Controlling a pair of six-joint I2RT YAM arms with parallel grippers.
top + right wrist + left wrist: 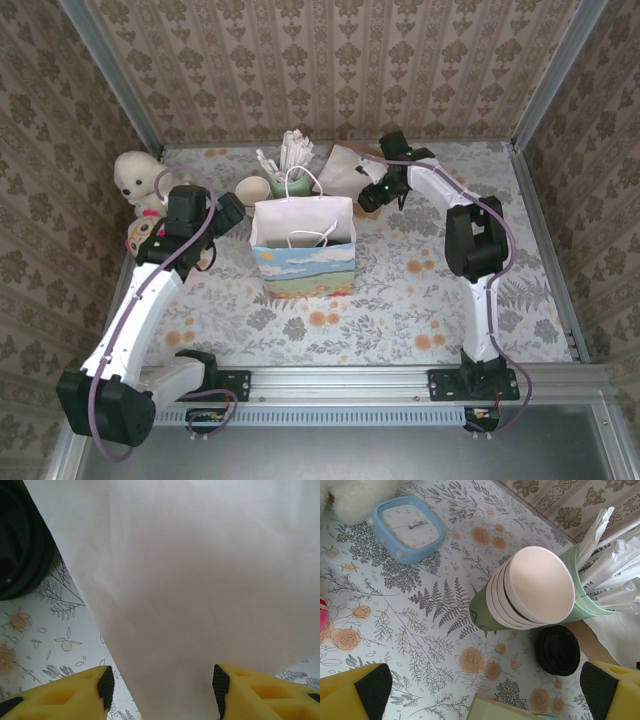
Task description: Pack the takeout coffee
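Left wrist: one stack of cups, one clock

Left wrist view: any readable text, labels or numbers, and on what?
Nothing can be quoted.
Blue clock: orange numerals round the dial, too small to read.
Green cup holding wrapped straws: dark print on the wrappers, cut off and blurred, unreadable.
Stack of green cups: small triangle mark low on the outer cup, no words.
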